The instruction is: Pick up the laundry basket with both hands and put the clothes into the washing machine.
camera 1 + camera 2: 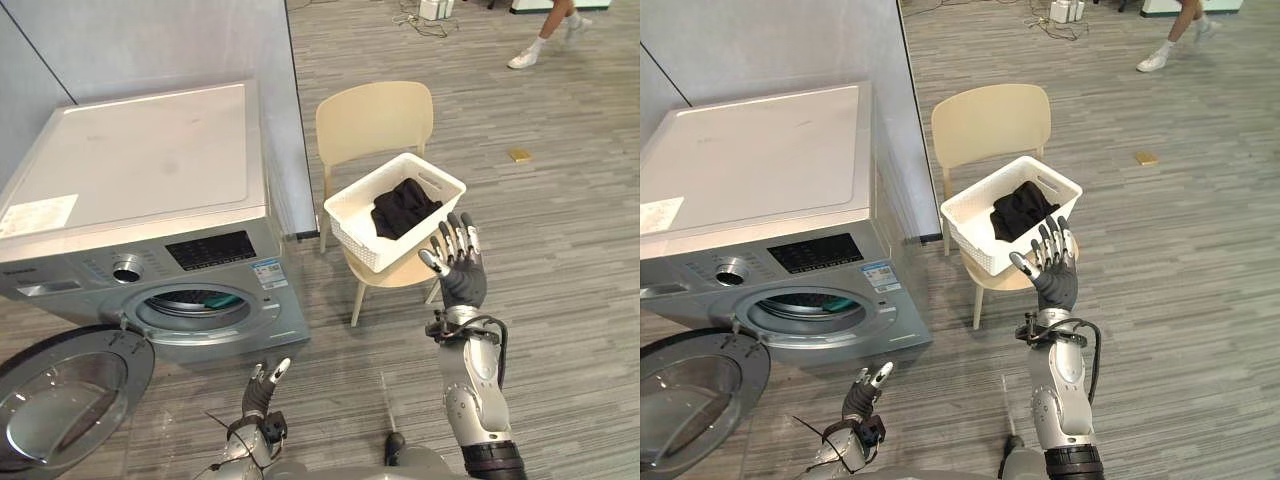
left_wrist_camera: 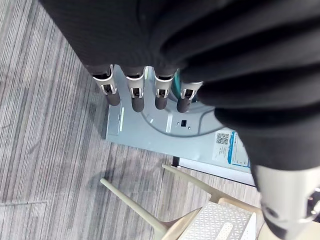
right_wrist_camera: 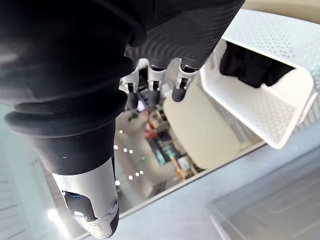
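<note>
Left eye view: laundry basket [image 1: 345, 215] with clothes [image 1: 403, 207] sits unlifted on the chair [image 1: 372, 120]; right hand [image 1: 462, 272] and left hand [image 1: 262, 386] released, empty; washing machine [image 1: 150, 160] open.

A grey wood-grain floor [image 1: 560, 260] carries a silver washing machine [image 1: 150, 190], its door [image 1: 60, 395] swung open, and just beside it a pale yellow chair [image 1: 375, 120]. A white laundry basket [image 1: 368, 245] holding dark clothes [image 1: 405, 205] sits on the chair's seat.

right hand [image 1: 463, 280] raised, left hand [image 1: 260, 392] seemingly open
</note>
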Tool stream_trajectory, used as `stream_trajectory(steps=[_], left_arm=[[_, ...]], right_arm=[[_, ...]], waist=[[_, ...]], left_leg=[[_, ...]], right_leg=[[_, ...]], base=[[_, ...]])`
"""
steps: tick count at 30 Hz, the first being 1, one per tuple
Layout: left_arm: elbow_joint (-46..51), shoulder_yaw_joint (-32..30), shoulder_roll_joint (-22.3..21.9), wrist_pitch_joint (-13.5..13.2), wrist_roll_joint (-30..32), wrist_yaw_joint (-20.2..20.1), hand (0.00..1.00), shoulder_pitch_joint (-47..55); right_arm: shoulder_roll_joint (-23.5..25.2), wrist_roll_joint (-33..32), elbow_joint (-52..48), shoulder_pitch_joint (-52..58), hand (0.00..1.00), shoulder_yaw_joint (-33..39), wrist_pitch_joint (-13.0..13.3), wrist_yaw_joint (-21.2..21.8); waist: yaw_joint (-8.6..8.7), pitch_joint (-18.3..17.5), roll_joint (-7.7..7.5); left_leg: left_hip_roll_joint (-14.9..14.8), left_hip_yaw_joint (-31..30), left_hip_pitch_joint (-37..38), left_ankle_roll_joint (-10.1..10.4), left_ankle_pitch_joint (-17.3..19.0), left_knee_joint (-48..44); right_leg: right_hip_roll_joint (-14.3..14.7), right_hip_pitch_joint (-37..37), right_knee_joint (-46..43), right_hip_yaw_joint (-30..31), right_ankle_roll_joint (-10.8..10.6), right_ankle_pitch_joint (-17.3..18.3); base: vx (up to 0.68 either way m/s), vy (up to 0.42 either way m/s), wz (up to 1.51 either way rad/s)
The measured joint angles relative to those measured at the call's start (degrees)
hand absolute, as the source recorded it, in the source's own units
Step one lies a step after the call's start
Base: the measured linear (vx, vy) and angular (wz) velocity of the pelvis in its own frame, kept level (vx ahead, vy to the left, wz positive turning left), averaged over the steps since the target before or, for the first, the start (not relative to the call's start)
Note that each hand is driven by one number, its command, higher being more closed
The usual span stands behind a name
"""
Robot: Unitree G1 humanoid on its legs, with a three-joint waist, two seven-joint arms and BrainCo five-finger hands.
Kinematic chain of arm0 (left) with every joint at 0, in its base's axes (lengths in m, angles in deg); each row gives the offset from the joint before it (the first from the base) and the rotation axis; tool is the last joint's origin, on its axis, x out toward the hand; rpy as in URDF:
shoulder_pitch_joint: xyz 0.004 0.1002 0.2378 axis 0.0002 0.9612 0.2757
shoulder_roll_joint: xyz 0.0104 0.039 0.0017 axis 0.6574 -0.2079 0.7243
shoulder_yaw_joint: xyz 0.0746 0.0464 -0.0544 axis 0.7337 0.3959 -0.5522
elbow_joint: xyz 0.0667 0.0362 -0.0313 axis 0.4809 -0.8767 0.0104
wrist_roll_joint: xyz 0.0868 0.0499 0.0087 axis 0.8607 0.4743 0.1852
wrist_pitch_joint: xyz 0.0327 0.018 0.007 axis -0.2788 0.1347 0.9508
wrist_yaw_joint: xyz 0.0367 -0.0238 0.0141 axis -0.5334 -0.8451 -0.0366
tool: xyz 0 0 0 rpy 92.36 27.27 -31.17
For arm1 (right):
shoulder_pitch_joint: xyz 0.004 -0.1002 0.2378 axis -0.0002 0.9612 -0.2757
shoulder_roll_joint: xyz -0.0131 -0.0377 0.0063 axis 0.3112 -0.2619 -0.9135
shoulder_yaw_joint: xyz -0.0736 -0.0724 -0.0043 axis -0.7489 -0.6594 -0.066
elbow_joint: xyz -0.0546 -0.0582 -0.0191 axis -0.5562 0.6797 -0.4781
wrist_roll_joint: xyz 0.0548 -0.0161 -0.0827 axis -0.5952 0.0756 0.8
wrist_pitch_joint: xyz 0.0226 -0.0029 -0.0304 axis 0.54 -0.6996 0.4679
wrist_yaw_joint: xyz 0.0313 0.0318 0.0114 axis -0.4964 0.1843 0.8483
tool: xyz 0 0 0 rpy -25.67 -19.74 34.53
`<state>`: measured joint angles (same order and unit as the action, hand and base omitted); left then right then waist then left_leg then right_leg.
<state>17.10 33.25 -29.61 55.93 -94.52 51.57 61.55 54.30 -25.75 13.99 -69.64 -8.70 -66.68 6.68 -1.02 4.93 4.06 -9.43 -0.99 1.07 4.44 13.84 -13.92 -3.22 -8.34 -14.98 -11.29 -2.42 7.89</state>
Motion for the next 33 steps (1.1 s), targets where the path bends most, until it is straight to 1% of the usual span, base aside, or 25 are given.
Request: stream_trajectory(steps=[1,2,3,4,5,6,7,8,9,10,11,12,14,16,17,22,25,30,31,32,33], left_arm=[[-0.1,-0.6,-0.2,0.0,-0.5,0.0,0.0,-0.1],[0.0,-1.2,-0.6,0.0,-1.2,0.2,0.0,-0.3],[0.0,-1.2,-0.7,0.0,-1.3,0.2,0.0,-0.3],[0.0,-1.4,-0.9,0.0,-1.8,0.2,0.0,-0.4],[0.0,-1.2,-1.2,0.0,-2.2,0.2,0.0,-0.3],[0.1,-0.7,-1.5,0.0,-2.3,0.2,0.0,-0.2],[0.2,-0.6,-2.0,-0.1,-2.3,0.2,0.0,-0.3],[0.2,-0.6,-2.3,-0.1,-2.3,0.2,0.0,-0.4],[0.3,-0.7,-2.1,-0.2,-2.3,0.2,0.0,-0.4],[0.6,-0.7,-1.7,-0.2,-2.3,0.2,0.0,-0.2],[0.7,-0.7,-1.4,-0.2,-2.3,0.2,0.0,-0.3],[1.4,-0.5,-1.0,-0.2,-2.3,0.2,0.0,-0.3],[1.4,-0.1,-0.4,-0.2,-2.2,0.1,0.0,0.1],[1.4,1.2,0.2,-0.2,-2.1,0.1,0.0,0.2],[-0.6,3.2,2.9,0.0,-1.8,-0.2,0.0,0.8],[-0.6,3.2,2.9,0.0,-1.8,-0.2,0.0,0.8],[-0.5,3.0,2.8,0.3,-1.6,0.2,0.0,1.2],[1.6,0.3,2.0,1.5,-0.9,2.7,0.0,2.7],[2.4,-1.5,0.8,1.6,-0.9,3.2,0.0,3.3],[2.4,-2.6,0.1,1.7,-0.9,4.1,0.0,3.4],[2.4,-3.0,-0.1,1.8,-0.9,4.5,0.0,3.3]], right_arm=[[0.3,-0.9,0.0,0.4,0.0,0.0,0.0,0.1],[0.4,-1.9,-0.2,1.0,0.0,0.1,0.0,-0.1],[0.4,-2.0,-0.4,1.4,0.0,0.1,0.0,-0.1],[0.5,-1.9,-1.5,2.4,0.0,0.2,0.0,-0.4],[0.4,-1.7,-2.3,2.9,0.0,0.7,0.0,-0.7],[0.4,-1.2,-2.7,2.7,0.0,2.2,0.3,-1.3],[0.2,-0.8,-2.8,2.6,0.0,3.3,0.5,-1.9],[-0.1,-0.2,-2.7,2.6,0.0,3.9,0.5,-2.4],[0.0,0.5,-2.3,2.9,0.0,4.3,0.3,-2.7],[0.6,1.2,-2.3,3.2,0.0,4.5,0.3,-2.7],[0.9,1.3,-2.3,3.4,0.0,4.7,0.3,-2.7],[1.9,1.6,-2.3,4.0,0.0,5.0,0.2,-2.7],[2.4,1.6,-2.2,4.8,0.0,5.0,0.2,-2.5],[2.4,2.5,-2.2,4.9,0.0,4.9,0.0,-2.4],[2.5,3.2,3.1,4.8,0.0,5.1,-1.2,-2.2],[2.6,3.2,3.2,4.8,0.0,5.1,-1.2,-2.2],[2.7,3.1,6.4,4.8,0.0,5.1,-1.6,-2.8],[3.8,0.9,9.4,6.4,0.0,6.1,-3.8,-7.4],[3.8,0.6,9.6,6.7,0.0,6.3,-4.3,-8.3],[3.7,0.6,9.9,6.4,0.0,7.0,-4.9,-9.3],[3.7,0.7,9.9,6.0,0.0,7.2,-4.9,-10.0]], waist=[[0.02,0.1,-0.29],[-0.06,0.3,-0.43],[-0.07,0.3,-0.38],[-0.05,0.5,-0.75],[-0.31,1.0,-1.67],[-0.1,0.9,-1.53],[-0.01,0.4,-0.74],[-0.04,0.2,0.02],[-0.18,-0.2,0.64],[0.01,-0.2,0.14],[0.03,-0.1,-0.17],[-0.07,-0.3,-0.92],[0.02,-0.5,-1.33],[-0.04,-0.7,-1.29],[0.34,-2.2,-2.6],[0.34,-2.2,-2.6],[0.29,-2.1,-2.6],[0.29,-2.1,-2.56],[0.2,-1.8,-2.13],[0.15,-1.0,-1.42],[0.17,-0.4,-1.11]], left_leg=[[-0.2,-0.5,-1.1,0.0,0.0,-2.4],[-0.6,0.0,-3.5,0.0,0.0,-7.8],[-0.6,0.7,-4.5,0.2,-0.2,-10.0],[-0.8,2.5,-6.6,1.1,-0.9,-14.6],[-1.2,4.9,-7.4,0.2,0.0,-14.7],[-1.5,8.1,-7.4,-0.5,0.0,-10.8],[-1.6,9.2,-6.9,-1.0,-1.9,-6.0],[-1.6,9.1,-6.9,-0.6,-3.6,-3.4],[-1.0,9.4,-5.4,0.0,-3.5,-0.5],[-0.2,9.9,-4.9,0.4,-3.8,1.6],[0.3,9.9,-4.8,0.6,-4.1,2.1],[1.1,10.7,-4.0,0.5,-4.1,3.1],[2.3,10.9,-2.2,0.1,-4.4,4.3],[2.9,11.2,-1.3,-0.1,-4.5,5.3],[4.0,11.3,1.9,0.2,-12.9,17.4],[4.0,11.4,1.9,0.2,-12.9,17.4],[4.0,12.0,3.2,0.2,-12.9,17.9],[4.1,13.5,4.7,0.2,-12.8,17.9],[3.7,14.6,4.7,-0.4,-12.0,16.8],[3.0,16.1,3.6,-0.7,-9.5,12.6],[2.5,16.9,2.6,-0.9,-7.9,9.6]], right_leg=[[0.1,0.7,0.6,-0.6,0.1,0.1],[0.2,2.3,1.8,-1.5,0.2,0.1],[0.2,3.0,2.3,-1.8,0.3,0.0],[-0.5,4.6,3.6,-2.5,0.5,-0.1],[-1.5,5.8,4.2,-3.0,0.6,-0.2],[-2.3,6.4,4.6,-3.6,0.5,-0.2],[-2.3,6.3,5.0,-3.8,0.1,-0.4],[-2.0,6.3,5.3,-3.9,-0.3,-0.6],[-2.2,6.3,6.4,-3.0,-1.3,-1.2],[-2.7,6.5,8.0,-2.9,-2.1,-2.1],[-3.0,6.6,8.9,-2.9,-2.2,-2.8],[-3.4,7.8,11.4,-2.5,-2.9,-4.0],[-3.9,9.9,13.5,-2.5,-3.7,-4.7],[-4.3,10.8,14.7,-2.3,-3.7,-5.2],[-2.8,10.9,20.6,-2.8,-2.9,-10.7],[-2.8,10.9,20.6,-2.8,-2.9,-10.7],[-2.9,11.6,20.6,-2.5,-2.9,-10.7],[-3.8,12.6,20.3,-1.9,-3.1,-10.8],[-3.9,11.8,18.6,-1.1,-3.4,-10.5],[-4.3,9.3,13.5,-0.4,-3.7,-8.8],[-4.9,7.2,9.1,-0.3,-3.8,-6.9]], base=[[0.09,-0.095,0.3],[0.08,-0.083,0.3],[0.11,-0.068,0.38],[0.07,-0.007,0.34],[0.07,0.015,0.38],[0.03,0.032,0.26],[0.04,0.085,0.15],[0.05,0.145,-0.06],[0.07,0.194,-0.09],[0.05,0.136,-0.11],[0.03,0.144,-0.1],[0.03,0.103,-0.1],[0.06,0.109,-0.02],[0.06,0.061,-0.02],[0.02,0.022,-0.03],[0.0,0.0,0.0],[0.0,0.001,-0.08],[-0.02,0.008,-0.07],[-0.06,0.027,-0.41],[-0.07,0.03,-0.52],[-0.11,0.024,-0.71]])
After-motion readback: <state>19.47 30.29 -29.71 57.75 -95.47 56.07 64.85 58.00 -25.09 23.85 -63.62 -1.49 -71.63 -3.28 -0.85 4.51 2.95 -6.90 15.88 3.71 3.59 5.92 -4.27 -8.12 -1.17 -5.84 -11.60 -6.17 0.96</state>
